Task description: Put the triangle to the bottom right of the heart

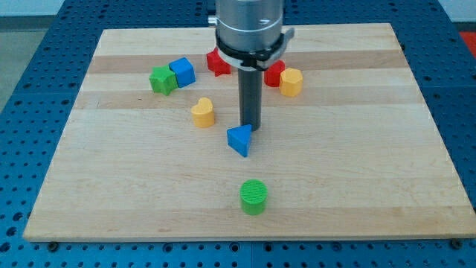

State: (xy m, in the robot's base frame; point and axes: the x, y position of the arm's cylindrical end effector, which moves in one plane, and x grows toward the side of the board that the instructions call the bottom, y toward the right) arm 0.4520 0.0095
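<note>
A blue triangle (240, 140) lies near the board's middle. A yellow heart (202, 112) lies up and to the left of it, a short gap apart. My tip (251, 125) stands right at the triangle's upper edge, touching or nearly touching it, and to the right of the heart.
A green cylinder (253, 196) sits below the triangle. A green block (161, 80) and a blue cube (182, 71) sit together at the upper left. A red block (218, 62), another red block (274, 73) and a yellow block (291, 82) lie near the arm on the wooden board (372, 149).
</note>
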